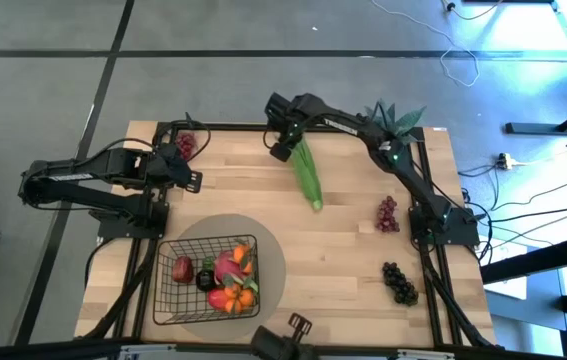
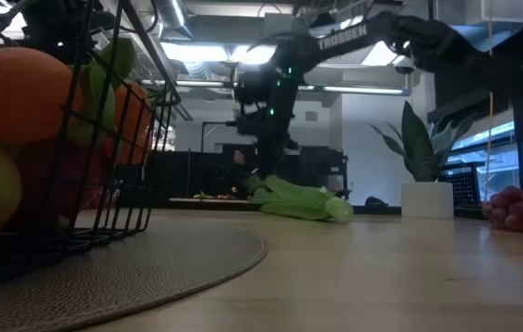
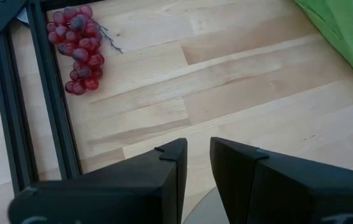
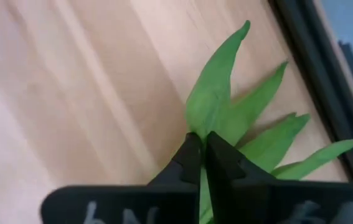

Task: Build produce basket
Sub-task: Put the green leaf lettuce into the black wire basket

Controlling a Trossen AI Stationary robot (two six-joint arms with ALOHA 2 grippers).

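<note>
Pale wooden planks make up your surface (image 1: 333,250), edged by a black frame. Your right gripper (image 1: 283,150) is down at the far side, its fingers pinched together on the leafy end of the long green bunch (image 1: 309,176), which stretches away from the gripper toward the middle of the surface. In the right wrist view the fingertips (image 4: 192,152) meet with green leaves fanning out just beyond them. Your wire-mesh basket (image 1: 175,297) sits well apart from that gripper, at the near side on a round grey mat (image 1: 273,265), already holding a dragon fruit (image 1: 231,264), tangerines (image 1: 246,296) and a dark red fruit (image 1: 182,268). Your left gripper (image 1: 189,178) hovers just beyond the basket, fingers slightly apart and holding nothing, with a bunch of red grapes (image 1: 184,146) near it by the frame. More red grapes (image 1: 388,213) and dark grapes (image 1: 399,281) lie beside your right arm's base.
</note>
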